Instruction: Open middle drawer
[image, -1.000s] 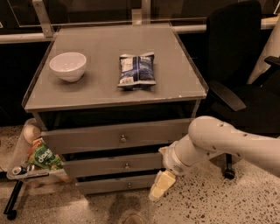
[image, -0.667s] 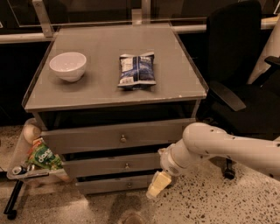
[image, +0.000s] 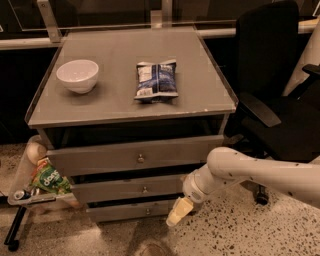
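The middle drawer (image: 125, 190) is a grey flat front with a small round metal knob (image: 145, 189). It sits between the taller top drawer front (image: 130, 156) and the narrow bottom drawer front (image: 125, 211), and looks about flush with them. My gripper (image: 177, 213) has a cream tip and hangs low at the right end of the drawers. It is level with the bottom front, below and right of the middle knob, and touches neither knob. My white arm (image: 250, 172) reaches in from the right.
On the cabinet top (image: 115, 100) stand a white bowl (image: 78, 75) and a blue snack bag (image: 156, 80). A black office chair (image: 280, 100) stands close on the right. A tray with a green packet (image: 47, 181) hangs at the left side. The floor is speckled.
My arm and gripper have shifted slightly left, closer to the drawer fronts. The drawers have not moved.
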